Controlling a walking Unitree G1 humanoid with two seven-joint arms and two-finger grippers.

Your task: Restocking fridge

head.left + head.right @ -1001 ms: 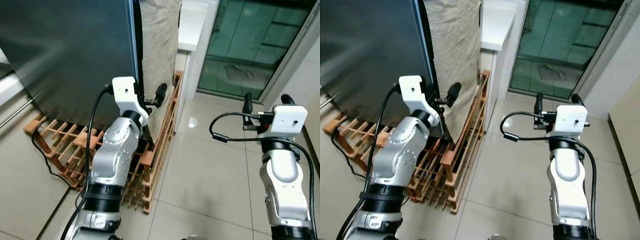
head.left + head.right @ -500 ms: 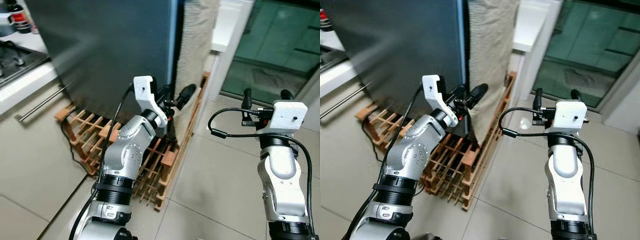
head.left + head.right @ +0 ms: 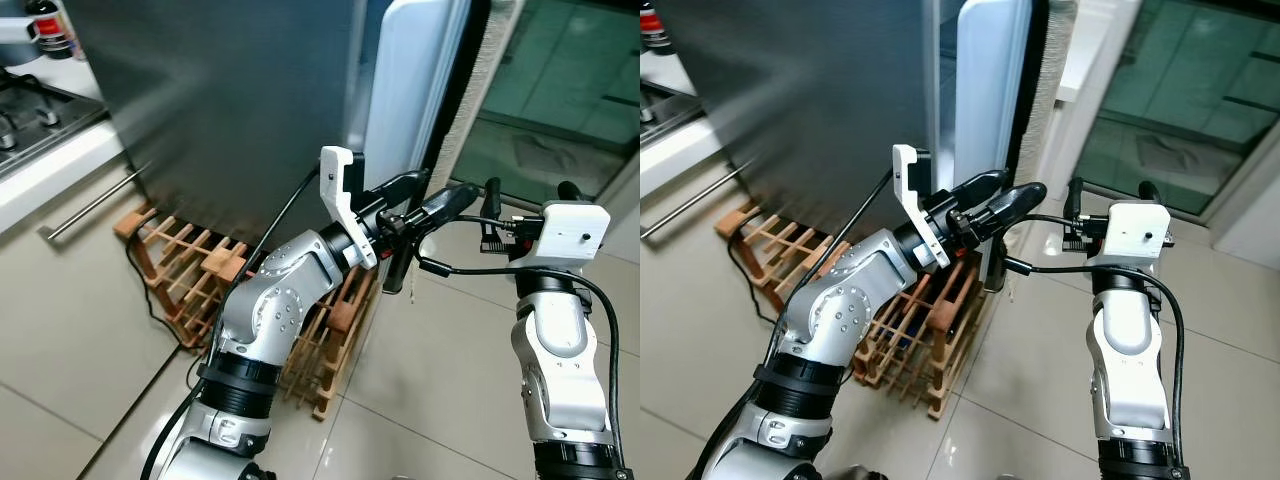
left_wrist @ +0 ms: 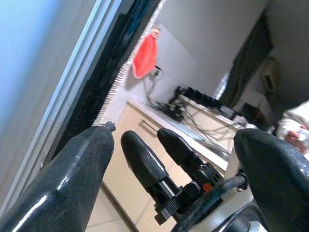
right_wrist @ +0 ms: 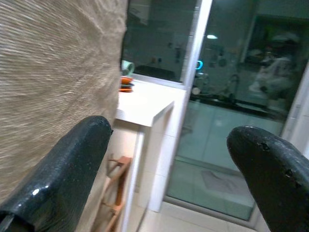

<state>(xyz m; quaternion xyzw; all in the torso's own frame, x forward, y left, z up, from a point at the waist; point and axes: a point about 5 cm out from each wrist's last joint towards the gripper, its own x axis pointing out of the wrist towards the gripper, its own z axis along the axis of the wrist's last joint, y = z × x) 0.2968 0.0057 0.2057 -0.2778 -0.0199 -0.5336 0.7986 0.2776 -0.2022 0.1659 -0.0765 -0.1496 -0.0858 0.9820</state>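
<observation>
the left gripper (image 3: 428, 195) reached forward just in front of the white edge of the fridge door (image 3: 412, 90), its two black fingers (image 3: 985, 187) spread a little and holding nothing — whether they touched the door could not be told. the door stood partly open beside the dark grey fridge (image 3: 240, 90), with a beige woven cloth (image 3: 1048, 60) hanging along its far edge. low against the fridge's foot sat a wooden rack (image 3: 190, 265), a black cable trailing along the tiled floor (image 3: 440, 370) beside it. on the robot's left ran a white counter (image 3: 50, 165) with a long metal handle (image 3: 95, 205) on the cabinet front below it, and a dark bottle (image 3: 45, 25) stood at the back of it. beyond the door stood a glass door (image 3: 560, 90), greenish and dark. the left arm was bent at the elbow over the rack and stretched towards the door's edge. the right gripper (image 3: 525, 195) was held up at chest height, well apart from the fridge, its fingers wide and empty and pointing forward — the right arm rose straight from below, with a black cable (image 3: 470, 270) looping from its wrist. in the left wrist view a red cloth (image 4: 144, 54) hung on a far wall.
</observation>
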